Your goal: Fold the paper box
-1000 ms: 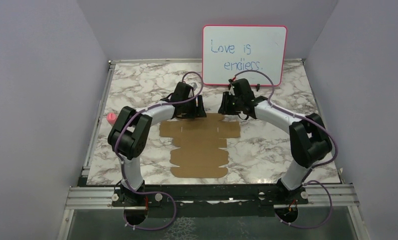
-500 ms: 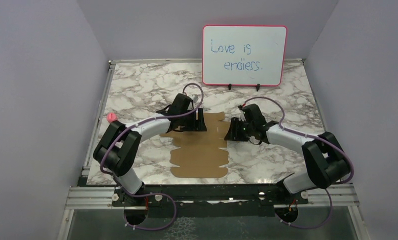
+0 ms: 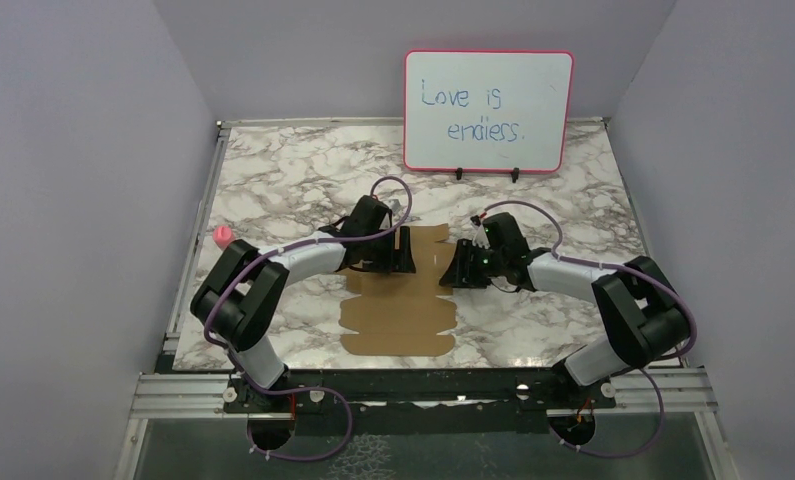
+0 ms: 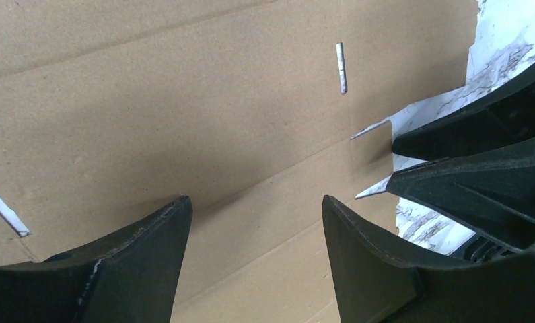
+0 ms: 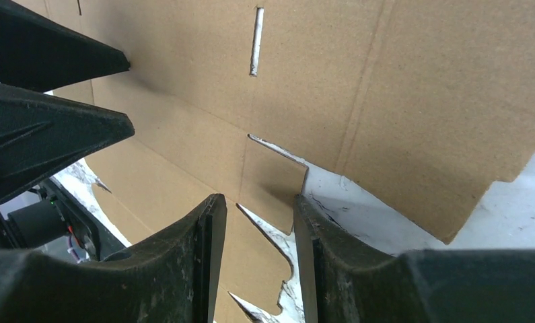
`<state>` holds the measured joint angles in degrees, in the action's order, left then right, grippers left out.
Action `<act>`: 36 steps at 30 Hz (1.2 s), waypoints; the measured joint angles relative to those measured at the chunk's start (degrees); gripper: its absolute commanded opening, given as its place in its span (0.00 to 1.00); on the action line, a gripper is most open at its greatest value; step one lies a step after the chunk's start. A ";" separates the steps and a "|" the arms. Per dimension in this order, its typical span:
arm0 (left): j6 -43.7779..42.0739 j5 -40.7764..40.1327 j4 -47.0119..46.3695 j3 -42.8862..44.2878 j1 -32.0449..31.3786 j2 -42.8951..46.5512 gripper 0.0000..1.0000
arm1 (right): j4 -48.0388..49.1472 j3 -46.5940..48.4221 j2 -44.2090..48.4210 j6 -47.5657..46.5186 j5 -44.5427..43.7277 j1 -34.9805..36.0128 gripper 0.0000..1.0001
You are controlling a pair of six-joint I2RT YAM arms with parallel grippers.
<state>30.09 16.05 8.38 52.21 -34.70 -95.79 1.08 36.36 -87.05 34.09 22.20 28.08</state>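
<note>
Both parted, the left tool (image 3: pixel 405 250) and right tool (image 3: pixel 451 270) meet over the flat paper box (image 3: pixel 398 318).

My left arm (image 3: pixel 308 253) and right arm (image 3: pixel 571 274) are white tubes joined by chunky black joint housings. A purple cable (image 3: pixel 389 181) loops along each, running down to the black bases (image 3: pixel 256 392) at the bottom of the frame. My left fingers (image 4: pixel 136 269) and right fingers (image 5: pixel 365 282) are matte black ribbed wedges, edges scuffed pale.
</note>
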 measured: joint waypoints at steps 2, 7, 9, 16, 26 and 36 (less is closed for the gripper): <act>0.31 0.00 -0.35 -0.07 -0.09 -0.02 0.72 | 0.24 -0.02 -0.17 0.31 0.68 -0.02 0.46; 0.87 -0.02 -1.44 -0.28 -0.50 -0.24 0.72 | 0.24 -0.02 0.13 0.50 2.10 -0.04 0.44; 0.96 -0.02 -1.88 -0.28 -0.66 -0.39 0.72 | 0.24 -0.02 0.81 0.74 2.89 -0.04 0.43; 1.33 -0.04 -2.62 -0.50 -0.68 -0.50 0.72 | 0.50 0.00 2.95 1.11 4.11 0.00 0.43; 2.08 -0.02 -3.65 -0.76 -0.79 -0.66 0.72 | 2.38 1.95 1.77 2.43 5.77 1.66 0.42; 2.71 0.02 -5.88 -1.40 -1.16 -0.76 0.72 | 3.28 6.36 -2.10 2.51 5.29 5.53 0.43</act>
<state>32.80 16.08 2.50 50.81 -35.86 -96.55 4.36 42.72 -89.14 36.60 27.49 33.61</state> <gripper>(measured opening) 0.723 0.416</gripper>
